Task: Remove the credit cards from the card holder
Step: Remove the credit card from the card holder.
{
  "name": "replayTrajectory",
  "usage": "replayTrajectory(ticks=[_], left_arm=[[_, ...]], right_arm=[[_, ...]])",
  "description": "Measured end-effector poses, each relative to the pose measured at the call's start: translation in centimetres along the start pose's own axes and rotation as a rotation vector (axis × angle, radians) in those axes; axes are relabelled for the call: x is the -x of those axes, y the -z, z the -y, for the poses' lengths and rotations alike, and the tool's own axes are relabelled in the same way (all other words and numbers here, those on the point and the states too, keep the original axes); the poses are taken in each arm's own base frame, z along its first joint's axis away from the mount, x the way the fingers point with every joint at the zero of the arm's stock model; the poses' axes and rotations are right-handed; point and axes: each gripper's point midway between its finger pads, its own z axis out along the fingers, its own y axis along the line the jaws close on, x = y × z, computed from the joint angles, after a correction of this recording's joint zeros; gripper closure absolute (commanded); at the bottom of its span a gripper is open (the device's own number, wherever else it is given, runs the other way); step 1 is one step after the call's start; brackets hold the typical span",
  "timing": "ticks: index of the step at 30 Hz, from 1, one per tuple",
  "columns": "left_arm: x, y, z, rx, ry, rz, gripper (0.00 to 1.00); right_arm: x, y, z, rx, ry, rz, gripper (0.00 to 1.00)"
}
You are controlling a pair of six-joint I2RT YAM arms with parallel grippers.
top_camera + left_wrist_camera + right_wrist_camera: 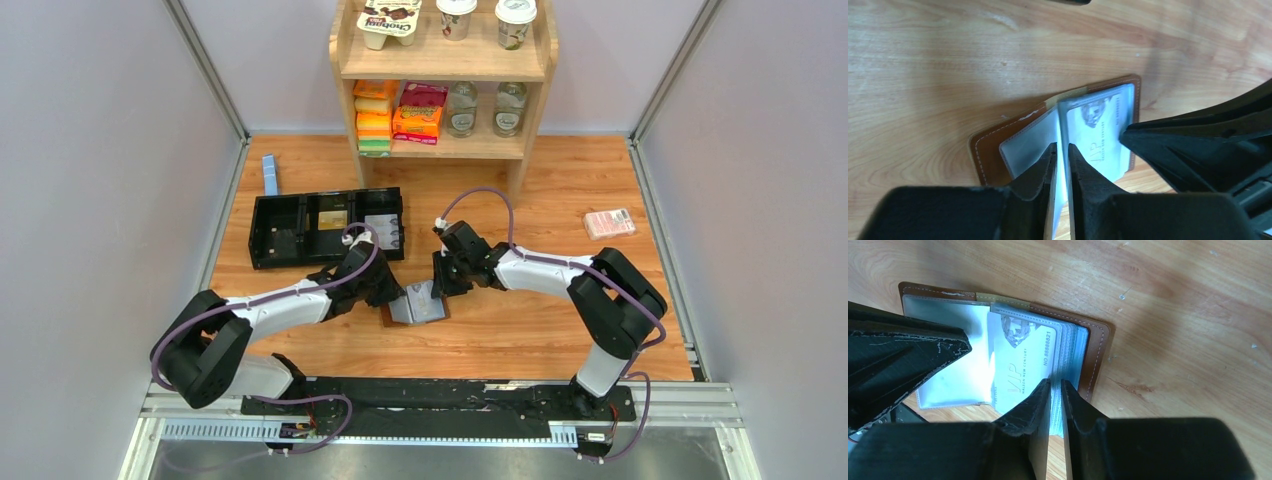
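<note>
The card holder [417, 304] lies open on the wooden table between my two grippers, brown leather outside [990, 150], pale clear pockets inside. A pale credit card [1096, 131] printed "VIP" sits in the top pocket of the right half and also shows in the right wrist view [1023, 360]. My left gripper [1061, 146] is slightly open around a thin pocket sheet standing up at the holder's fold. My right gripper [1056, 382] is slightly open around the near edge of the stack of pockets on the right half, next to the leather rim [1096, 347].
A long black compartmented tray [325, 228] lies behind the left arm, with a narrow blue strip [269, 172] beyond it. A pink-red packet [609, 223] lies at the far right. A wooden shelf [443, 75] with goods stands at the back.
</note>
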Motion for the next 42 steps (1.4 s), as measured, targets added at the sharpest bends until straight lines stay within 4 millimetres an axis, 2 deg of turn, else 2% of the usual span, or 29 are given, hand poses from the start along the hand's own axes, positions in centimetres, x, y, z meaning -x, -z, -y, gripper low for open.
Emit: replayTrajectory(ticks=[4, 9, 17, 20, 27, 42], left_arm=[[0.4, 0.1, 1.2, -0.049, 0.036, 0.014, 0.69], [0.3, 0.0, 1.7, -0.086, 0.065, 0.018, 0.66], [-1.0, -0.4, 0.7, -0.100, 0.104, 0.001, 0.65], [-1.6, -0.6, -0.1, -0.115, 0.125, 0.006, 0.59], [-1.5, -0.5, 0.6, -0.233, 0.150, 0.064, 0.51], [-1.6, -0.7, 1.2, -0.300, 0.144, 0.073, 0.57]], right_arm=[[-0.1, 0.0, -0.2, 0.012, -0.009, -0.001, 0.82], [-0.2, -0.1, -0.4, 0.024, -0.020, -0.003, 0.83], [-0.3, -0.1, -0.4, 0.030, -0.023, -0.003, 0.83], [-0.3, -0.2, -0.5, 0.036, -0.022, -0.001, 0.83], [-0.3, -0.2, -0.6, 0.042, -0.022, 0.000, 0.83], [-0.3, -0.2, -0.8, 0.061, -0.024, 0.000, 0.86]])
